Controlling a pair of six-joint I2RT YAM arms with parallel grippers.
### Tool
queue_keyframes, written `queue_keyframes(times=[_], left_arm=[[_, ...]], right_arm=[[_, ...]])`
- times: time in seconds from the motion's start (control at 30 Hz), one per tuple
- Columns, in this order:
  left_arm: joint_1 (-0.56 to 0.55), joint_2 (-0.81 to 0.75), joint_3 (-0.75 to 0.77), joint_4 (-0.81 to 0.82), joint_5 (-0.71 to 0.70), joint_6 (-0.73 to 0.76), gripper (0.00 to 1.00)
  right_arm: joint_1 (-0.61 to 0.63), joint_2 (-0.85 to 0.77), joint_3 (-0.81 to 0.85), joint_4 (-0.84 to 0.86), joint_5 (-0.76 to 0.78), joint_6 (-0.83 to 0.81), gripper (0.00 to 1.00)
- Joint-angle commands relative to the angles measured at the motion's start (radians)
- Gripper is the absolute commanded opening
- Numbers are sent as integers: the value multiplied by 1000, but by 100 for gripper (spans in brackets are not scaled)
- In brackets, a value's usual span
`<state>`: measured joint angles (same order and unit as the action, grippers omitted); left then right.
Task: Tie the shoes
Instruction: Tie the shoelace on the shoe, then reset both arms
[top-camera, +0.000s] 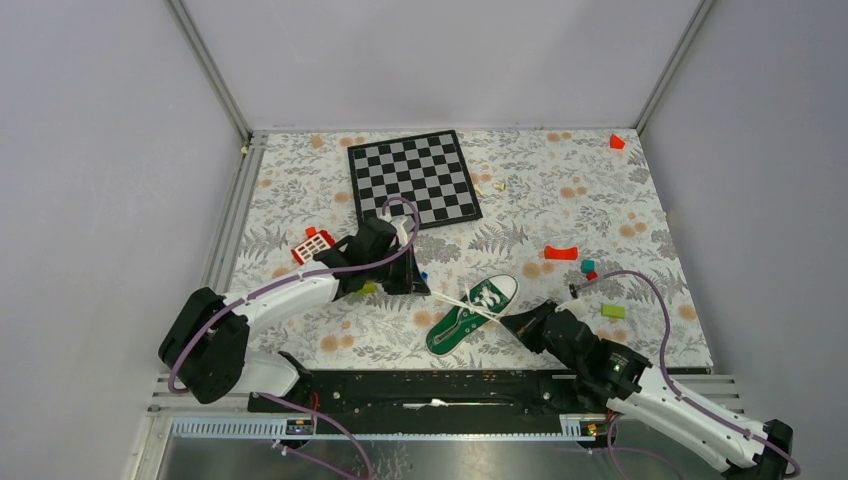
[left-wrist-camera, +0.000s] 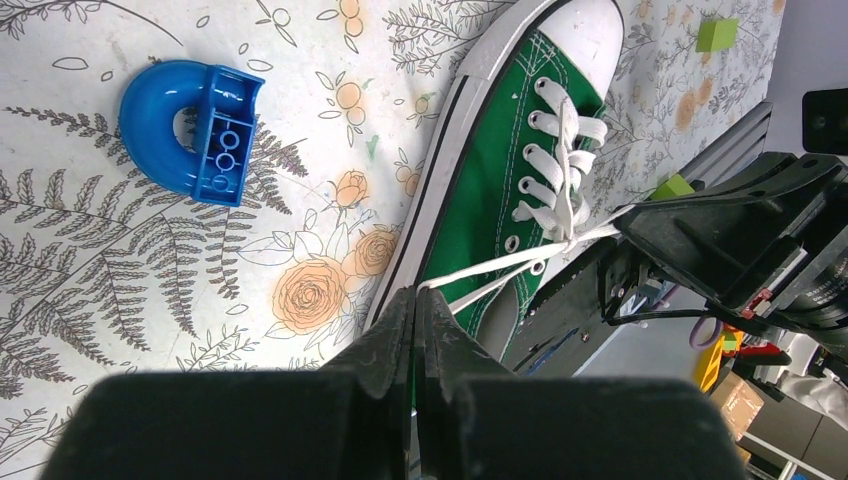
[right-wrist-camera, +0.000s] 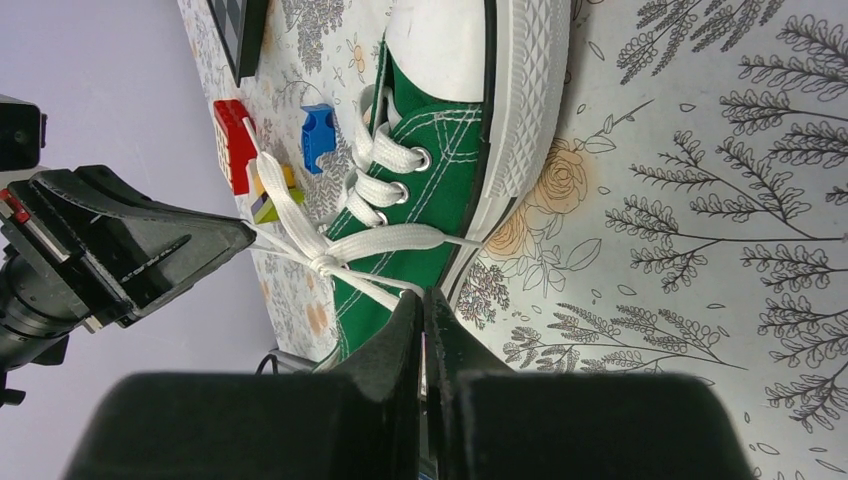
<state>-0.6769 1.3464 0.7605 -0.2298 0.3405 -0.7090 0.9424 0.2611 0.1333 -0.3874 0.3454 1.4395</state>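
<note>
Closest to the lens in the left wrist view, the left gripper (left-wrist-camera: 415, 297) has its jaws pressed together on one loop of the white laces (left-wrist-camera: 565, 150). The strand runs taut from its tips to a crossing over the tongue. Seen from above, that gripper sits left of centre, with a red block (top-camera: 312, 245) further left and the chessboard (top-camera: 414, 178) behind it. At lower centre the green sneaker (top-camera: 472, 313) lies flat on the floral table (top-camera: 600, 190), toe toward the upper right. Right of it, the right gripper (top-camera: 522, 322) is likewise pinched shut on the other lace loop. The two seem to be pulling opposite ways across the sneaker to cinch the bow tight; both loops are already formed.
</note>
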Motion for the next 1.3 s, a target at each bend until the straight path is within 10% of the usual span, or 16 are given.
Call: queue_keyframes(times=[0.0, 1.03, 1.17, 1.27], left_arm=[[81, -12, -7, -77, -180, 64, 0], [125, -33, -13, -47, -97, 75, 0], [125, -31, 25, -71, -85, 87, 0], [126, -30, 82, -131, -77, 105, 6]], right_arm=[[-13, 35, -28, -225, 150, -37, 0], [-13, 92, 98, -136, 146, -232, 0], [-13, 108, 172, -100, 144, -321, 54], [-13, 117, 247, -83, 150, -402, 75]])
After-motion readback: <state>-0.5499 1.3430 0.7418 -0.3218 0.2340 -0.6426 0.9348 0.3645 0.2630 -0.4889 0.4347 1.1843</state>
